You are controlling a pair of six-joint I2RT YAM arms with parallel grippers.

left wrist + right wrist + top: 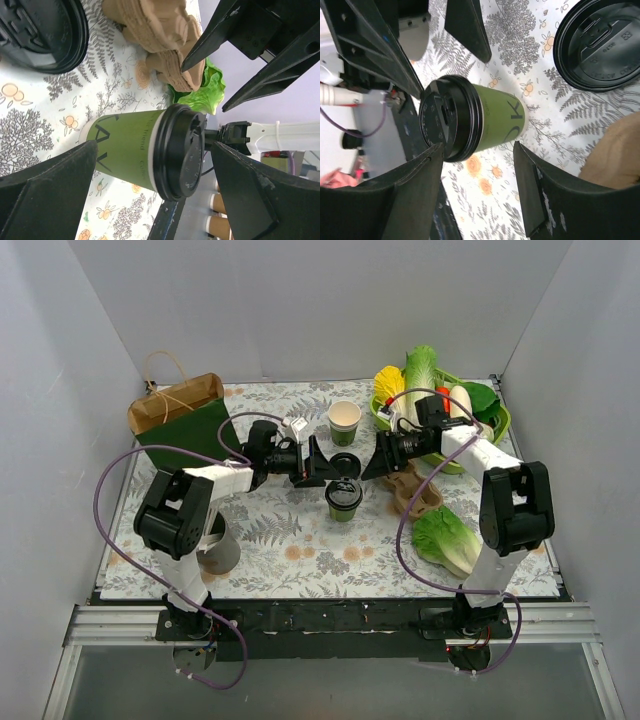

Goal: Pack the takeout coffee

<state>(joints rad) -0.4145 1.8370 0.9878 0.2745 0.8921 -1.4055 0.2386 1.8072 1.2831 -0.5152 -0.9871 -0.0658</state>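
A green paper cup (343, 502) with a black lid pressed on stands mid-table. It shows in the left wrist view (127, 150) and the right wrist view (495, 122). A second, open cup (344, 421), cream over dark green, stands farther back. A loose flat black lid (347, 466) lies between them, and also shows in both wrist views (42, 30) (600, 45). My left gripper (324, 463) (154, 147) and right gripper (372, 458) (479, 146) are both open and empty. They face each other across the loose lid, just behind the lidded cup, touching nothing.
A brown pulp cup tray (415, 490) lies right of the lidded cup. A brown-and-green paper bag (180, 412) lies at the back left. A grey cup (220, 548) stands by the left arm. A green basket (495, 425) of vegetables and a loose lettuce (447, 538) are on the right.
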